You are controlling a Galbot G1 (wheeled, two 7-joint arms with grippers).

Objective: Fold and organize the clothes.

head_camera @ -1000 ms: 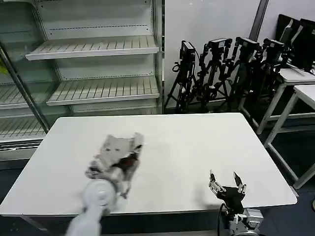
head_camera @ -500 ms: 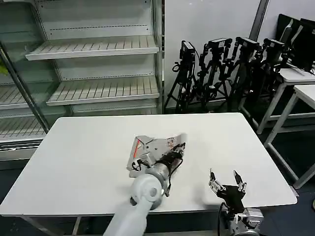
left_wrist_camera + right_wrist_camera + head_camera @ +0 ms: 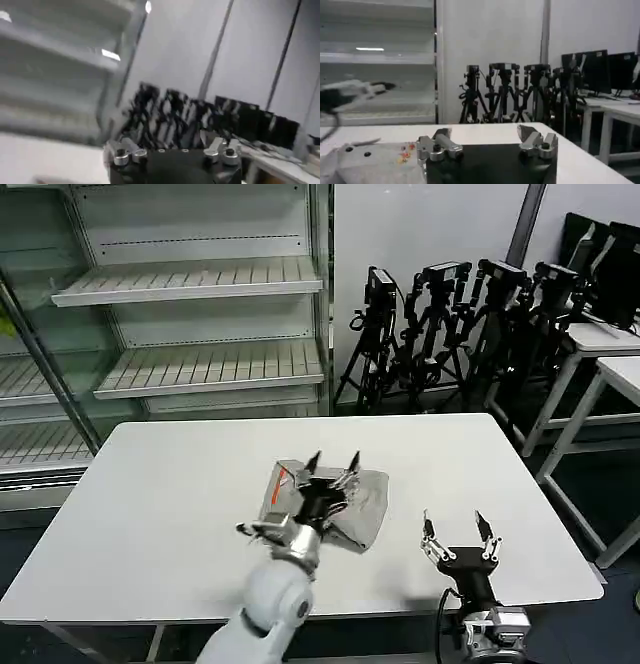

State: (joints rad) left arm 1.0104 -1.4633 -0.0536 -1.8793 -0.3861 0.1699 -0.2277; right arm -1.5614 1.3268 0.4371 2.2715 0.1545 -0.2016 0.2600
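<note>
A white table [image 3: 180, 514] fills the lower half of the head view, and near its middle lies a light grey T-shirt [image 3: 345, 502], gathered into a loose, roughly folded bundle; a small red-orange mark shows at the bundle's left edge. The left gripper [image 3: 332, 459] hovers well above the shirt, its two dark fingers spread apart and pointing away from the robot, with nothing between them; its pale rounded arm reaches in from the table's near edge and covers part of the cloth. The right gripper [image 3: 459, 527] sits well apart from the shirt, near the table's front right edge, its fingers also spread wide and empty. In the right wrist view the shirt [image 3: 375, 162] lies flat on the table with small black, red and yellow print marks showing, and the left gripper [image 3: 375, 88] appears farther off above it as a blurred shape. Behind the table stands an open shelving unit [image 3: 200, 314] with white slatted shelves; the shelves hold nothing that can be made out. To its right a cluster of black camera tripods [image 3: 460, 324] stands on the floor against a pale wall; white side tables [image 3: 600, 349] stand at the far right.
</note>
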